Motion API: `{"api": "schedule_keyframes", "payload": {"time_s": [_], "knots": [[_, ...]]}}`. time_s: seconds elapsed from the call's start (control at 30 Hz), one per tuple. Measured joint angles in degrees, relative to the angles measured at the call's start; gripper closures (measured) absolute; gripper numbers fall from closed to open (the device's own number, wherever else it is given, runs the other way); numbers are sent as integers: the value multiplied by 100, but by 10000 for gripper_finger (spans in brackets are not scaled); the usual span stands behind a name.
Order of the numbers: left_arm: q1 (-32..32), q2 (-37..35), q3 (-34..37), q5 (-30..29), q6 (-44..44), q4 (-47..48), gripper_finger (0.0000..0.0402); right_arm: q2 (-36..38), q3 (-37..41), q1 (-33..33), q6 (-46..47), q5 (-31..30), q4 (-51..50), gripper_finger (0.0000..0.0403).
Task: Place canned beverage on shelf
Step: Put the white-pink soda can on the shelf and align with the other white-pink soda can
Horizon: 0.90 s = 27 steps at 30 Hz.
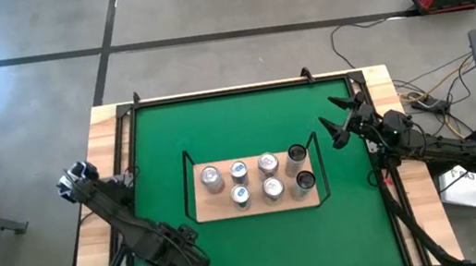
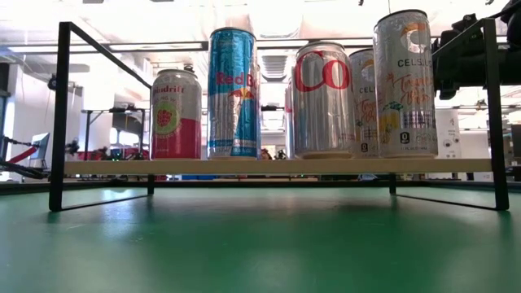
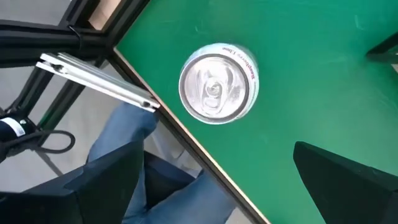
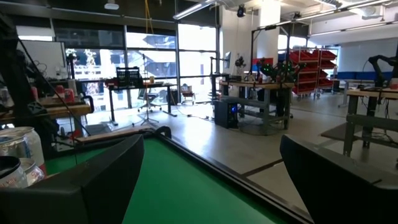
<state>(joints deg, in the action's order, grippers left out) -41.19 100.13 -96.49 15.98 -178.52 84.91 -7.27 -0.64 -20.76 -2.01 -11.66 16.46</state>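
Green felt surface (image 2: 260,244): fills the foreground of the low view.
Loose drink: one silver aluminium can with a pull-tab top (image 3: 217,83) stands upright on the felt close to its edge, in the upper middle of the left wrist view; it is not on the shelf.
Left end effector (image 3: 217,149): fingers spread wide above that can, holding nothing.
Shelf: the light-wood board with a thin black wire rail (image 1: 258,207) sits at frame centre in the high view.
Shelved cans (image 1: 267,162): seven stand upright in two rows.
Right end effector (image 1: 330,120): right of the shelf, open and empty.
Progress: mostly done, as I judge it; the loose can appears to be what is left to grasp and place.
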Motion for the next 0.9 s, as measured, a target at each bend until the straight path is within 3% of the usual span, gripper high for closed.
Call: {"api": "schedule_keyframes", "payload": {"time_s": [0.27,0.9], "knots": [[-39,379,-537,2,16,317,4,0,0,1,1,2,1,35],[-384,385,270,-600,-155,313,8,0,0,1,1,0,1,35]]}}
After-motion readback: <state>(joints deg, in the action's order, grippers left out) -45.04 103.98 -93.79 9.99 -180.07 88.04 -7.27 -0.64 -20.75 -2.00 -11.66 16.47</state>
